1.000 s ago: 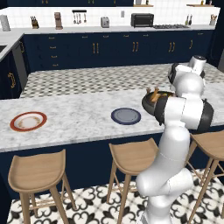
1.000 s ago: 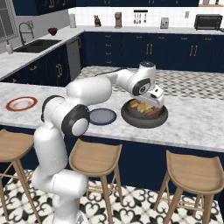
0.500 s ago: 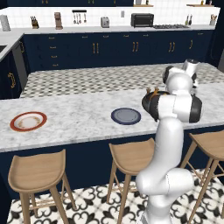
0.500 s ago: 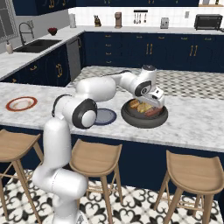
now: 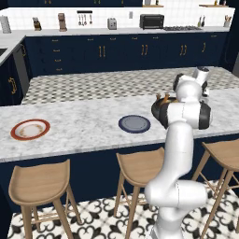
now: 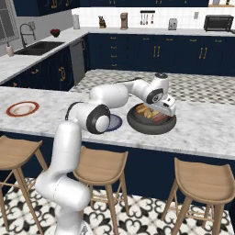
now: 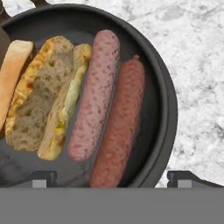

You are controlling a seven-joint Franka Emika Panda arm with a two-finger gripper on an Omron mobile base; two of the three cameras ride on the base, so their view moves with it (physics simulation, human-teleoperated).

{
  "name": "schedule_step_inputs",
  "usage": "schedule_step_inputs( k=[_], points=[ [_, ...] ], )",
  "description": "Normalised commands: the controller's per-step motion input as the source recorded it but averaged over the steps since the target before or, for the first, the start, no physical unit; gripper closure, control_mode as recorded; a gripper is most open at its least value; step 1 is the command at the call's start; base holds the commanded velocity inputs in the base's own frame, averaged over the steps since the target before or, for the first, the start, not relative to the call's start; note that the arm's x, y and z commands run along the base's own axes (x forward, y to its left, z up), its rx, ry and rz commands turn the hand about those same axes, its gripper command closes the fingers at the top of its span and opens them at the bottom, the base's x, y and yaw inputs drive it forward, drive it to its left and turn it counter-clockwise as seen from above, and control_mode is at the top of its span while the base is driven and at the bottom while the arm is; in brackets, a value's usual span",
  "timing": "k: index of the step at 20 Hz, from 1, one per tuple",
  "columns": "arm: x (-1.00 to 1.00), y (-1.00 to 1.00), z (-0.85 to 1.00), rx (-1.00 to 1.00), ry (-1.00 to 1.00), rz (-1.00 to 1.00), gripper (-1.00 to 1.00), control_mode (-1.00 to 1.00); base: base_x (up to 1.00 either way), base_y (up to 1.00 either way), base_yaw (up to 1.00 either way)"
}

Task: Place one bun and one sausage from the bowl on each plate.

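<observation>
Hand view puts you right over the bowl (image 7: 162, 94), where two sausages (image 7: 94, 94) lie side by side next to the split bun (image 7: 37, 98) and a second, paler bun (image 7: 13, 72) at the frame's edge. Your gripper (image 7: 113, 177) hangs with its fingers spread wide, pinching nothing. On the marble counter (image 5: 79, 121), the blue plate (image 5: 134, 123) and the red-rimmed plate (image 5: 30, 129) both sit bare, so by these pictures no serving is done; all four pieces remain yours to move.
</observation>
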Motion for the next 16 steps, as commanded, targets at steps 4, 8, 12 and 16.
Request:
schedule_step_inputs(
  k=[4, 8, 12, 16],
  points=[
    [0.00, 0.00, -0.21, 0.00, 0.00, 0.00, -1.00, -1.00, 0.00, 0.00, 0.00],
    [0.00, 0.00, -0.34, 0.00, 0.02, 0.00, -1.00, -1.00, 0.00, 0.00, 0.00],
    [0.00, 0.00, -0.32, 0.00, 0.04, 0.00, -1.00, -1.00, 0.00, 0.00, 0.00],
    [0.03, 0.00, -0.27, 0.00, 0.03, 0.00, -1.00, -1.00, 0.00, 0.00, 0.00]
  ],
)
